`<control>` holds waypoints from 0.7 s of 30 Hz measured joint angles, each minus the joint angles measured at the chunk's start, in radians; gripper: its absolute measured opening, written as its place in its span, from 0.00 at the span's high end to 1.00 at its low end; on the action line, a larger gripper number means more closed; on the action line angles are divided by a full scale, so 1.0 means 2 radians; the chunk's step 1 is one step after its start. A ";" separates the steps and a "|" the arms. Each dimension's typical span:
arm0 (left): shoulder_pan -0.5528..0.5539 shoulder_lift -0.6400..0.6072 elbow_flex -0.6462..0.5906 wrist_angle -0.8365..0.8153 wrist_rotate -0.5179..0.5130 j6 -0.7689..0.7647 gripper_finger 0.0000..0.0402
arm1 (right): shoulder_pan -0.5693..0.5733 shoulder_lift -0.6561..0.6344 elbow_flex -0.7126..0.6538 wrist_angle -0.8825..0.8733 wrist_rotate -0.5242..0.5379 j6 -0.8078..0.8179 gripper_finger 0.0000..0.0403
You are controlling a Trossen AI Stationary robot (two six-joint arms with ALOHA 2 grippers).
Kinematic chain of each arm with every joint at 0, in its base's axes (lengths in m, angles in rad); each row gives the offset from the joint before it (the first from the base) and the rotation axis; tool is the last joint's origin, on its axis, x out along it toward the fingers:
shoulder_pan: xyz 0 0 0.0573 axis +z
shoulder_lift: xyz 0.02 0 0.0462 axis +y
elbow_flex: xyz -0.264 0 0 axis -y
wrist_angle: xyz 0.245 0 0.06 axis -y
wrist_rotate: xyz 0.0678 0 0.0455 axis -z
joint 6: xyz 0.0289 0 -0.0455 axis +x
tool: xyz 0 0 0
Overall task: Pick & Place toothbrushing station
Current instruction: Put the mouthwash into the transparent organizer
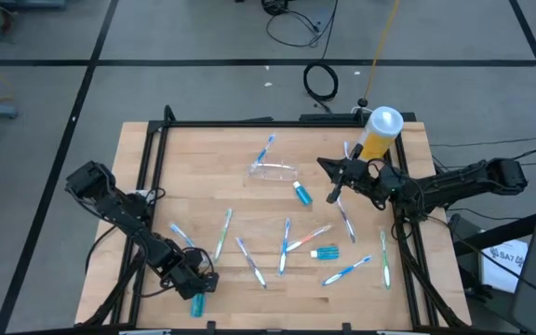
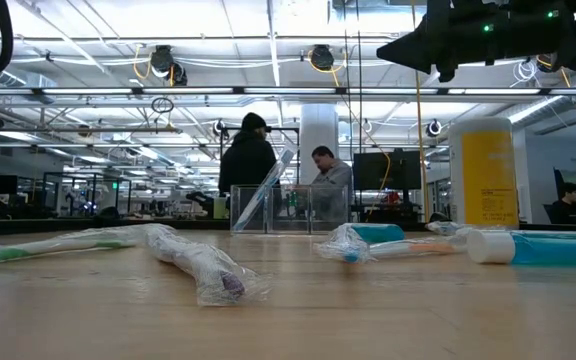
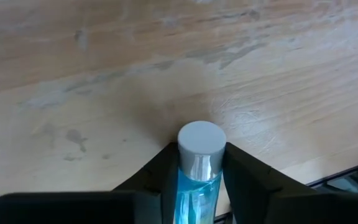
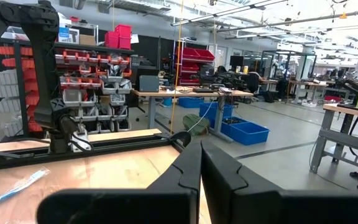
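The left claw (image 1: 196,290) sits low at the near left corner of the wooden table (image 1: 203,149), its two dark fingers (image 3: 247,180) flanking a small teal toothpaste tube with a pale grey cap (image 3: 199,163); the fingers stand against the tube's sides, pinching it, with the cap poking out past the fingertips just above the wood. The left arm reaches in from the table's left edge, bent at the elbow and angled down toward that corner. The right claw (image 1: 336,177) hangs above the far right part of the table with its fingers (image 4: 191,168) pressed together on nothing, its arm stretched in level from the right side. Just beside it stands a tall yellow bottle with a white cap (image 1: 380,133). A small clear plastic holder with compartments stands in the far middle part of the table, and thin white and blue toothbrushes (image 1: 285,245) lie scattered across the near half, with two more teal tubes (image 1: 302,194) among them.
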 joint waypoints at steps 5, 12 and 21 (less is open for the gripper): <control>0.010 0.000 0.000 0.000 -0.015 0.029 0.74 | 0.000 0.000 0.000 0.000 0.000 0.000 1.00; 0.029 0.000 0.000 0.001 -0.026 0.078 0.75 | 0.000 0.000 0.000 -0.005 0.000 0.001 1.00; 0.081 -0.023 -0.002 -0.001 -0.073 0.202 0.75 | 0.000 0.000 0.000 -0.009 0.000 0.019 1.00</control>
